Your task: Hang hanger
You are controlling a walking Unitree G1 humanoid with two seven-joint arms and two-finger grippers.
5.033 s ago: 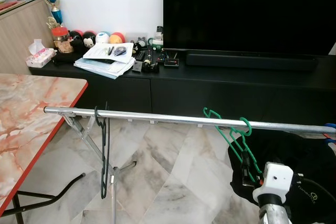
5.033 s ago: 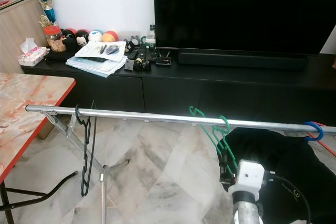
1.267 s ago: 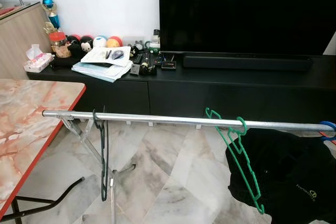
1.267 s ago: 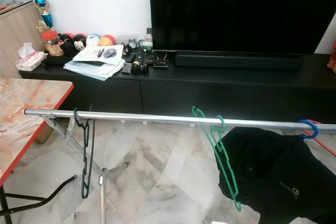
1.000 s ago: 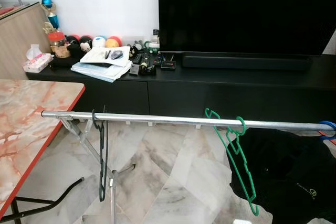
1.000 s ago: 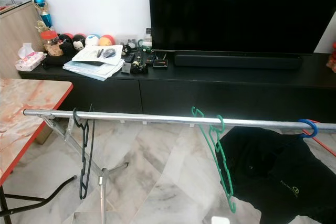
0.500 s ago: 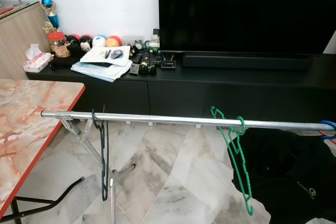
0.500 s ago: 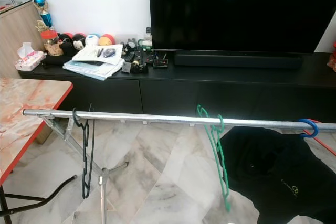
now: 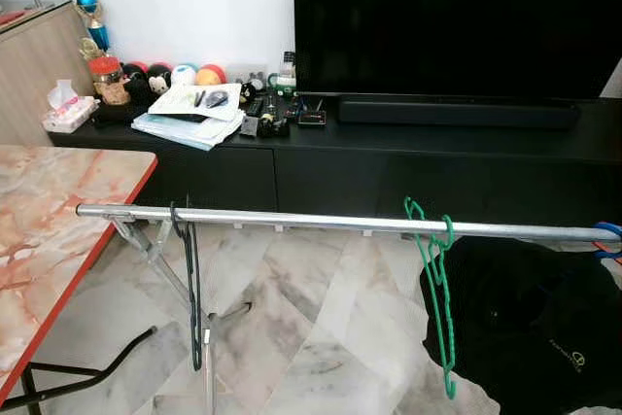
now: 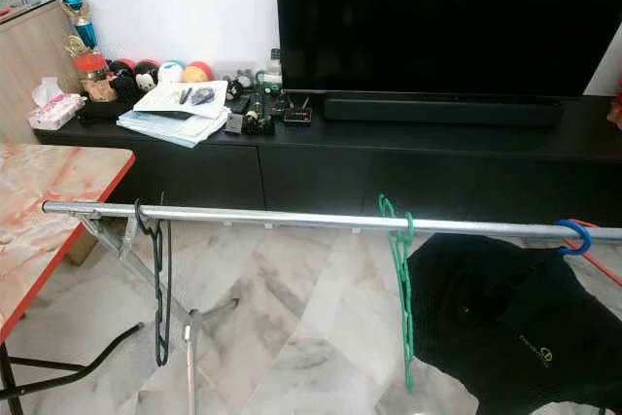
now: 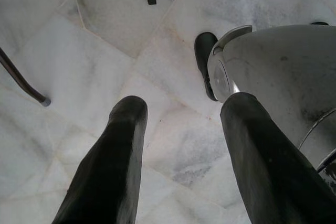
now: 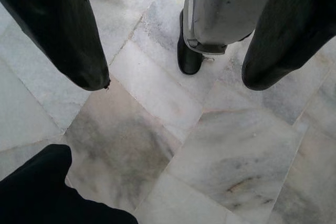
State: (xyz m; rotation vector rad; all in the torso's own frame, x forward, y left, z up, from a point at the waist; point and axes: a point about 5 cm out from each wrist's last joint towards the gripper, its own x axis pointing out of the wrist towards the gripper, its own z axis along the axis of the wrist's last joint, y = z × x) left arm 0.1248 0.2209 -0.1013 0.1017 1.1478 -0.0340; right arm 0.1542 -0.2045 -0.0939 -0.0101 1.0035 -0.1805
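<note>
Left eye view: a silver rail (image 9: 321,224) runs left to right across the near scene, above a marble floor (image 9: 292,337).
Counter: a marble-topped counter with a red edge (image 9: 58,211) stands at the near left, just beside the rail's left end.
Dark hanger: a black hanger (image 9: 191,289) hangs on the rail near its left end.
Green hanger: the green hanger (image 9: 439,298) hangs by its hook on the rail, right of the middle, seen nearly edge-on.
Black garment: a black garment (image 9: 535,328) hangs at the right, just beside the green hanger.
Blue hook: a blue hanger hook (image 10: 575,236) sits on the rail at the far right.
Far side: a black TV cabinet (image 9: 389,157) carries papers (image 9: 190,109), small toys and a soundbar under a large dark screen (image 9: 447,21).
Left pincer: the left pincer (image 11: 181,129) points down at the floor, fingers spread wide apart, holding nothing.
Right pincer: the right pincer (image 12: 176,80) also points at the floor, fingers wide apart and empty.
</note>
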